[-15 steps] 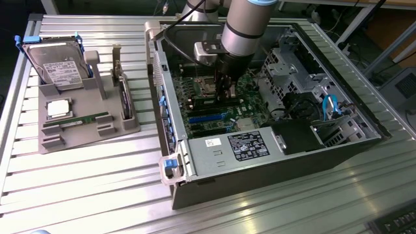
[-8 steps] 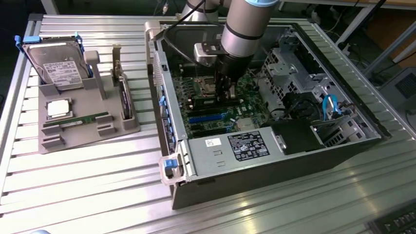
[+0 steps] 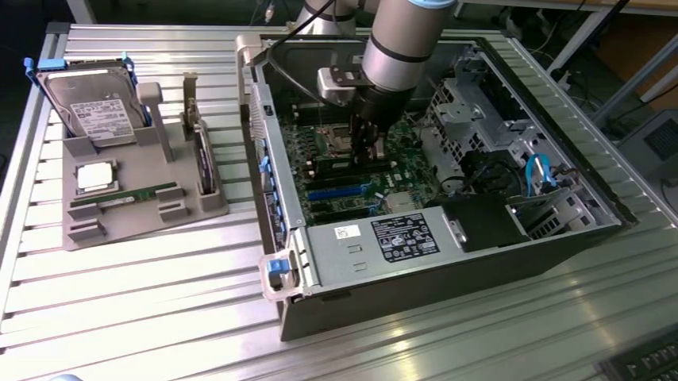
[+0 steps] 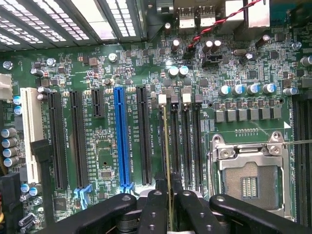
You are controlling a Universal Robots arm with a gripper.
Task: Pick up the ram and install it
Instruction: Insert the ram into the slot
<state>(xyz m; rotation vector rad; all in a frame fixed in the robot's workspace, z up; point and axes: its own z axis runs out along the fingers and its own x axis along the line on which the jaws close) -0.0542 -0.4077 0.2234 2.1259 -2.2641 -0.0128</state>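
The tool [image 4: 169,189] pinches the ram [image 4: 166,146] edge-on among the memory slots [image 4: 185,141], between a black card slot [image 4: 144,136] and the socket [image 4: 248,170].

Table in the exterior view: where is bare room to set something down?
Free: the table slats near the grey holder's front, and those along the computer case's front. Crowded: inside the case, where the tool holds the ram.

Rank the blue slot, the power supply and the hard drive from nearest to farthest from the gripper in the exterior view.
1. Blue slot, on the motherboard beside the gripper.
2. Power supply, inside the case.
3. Hard drive, outside the case, at the exterior view's left.
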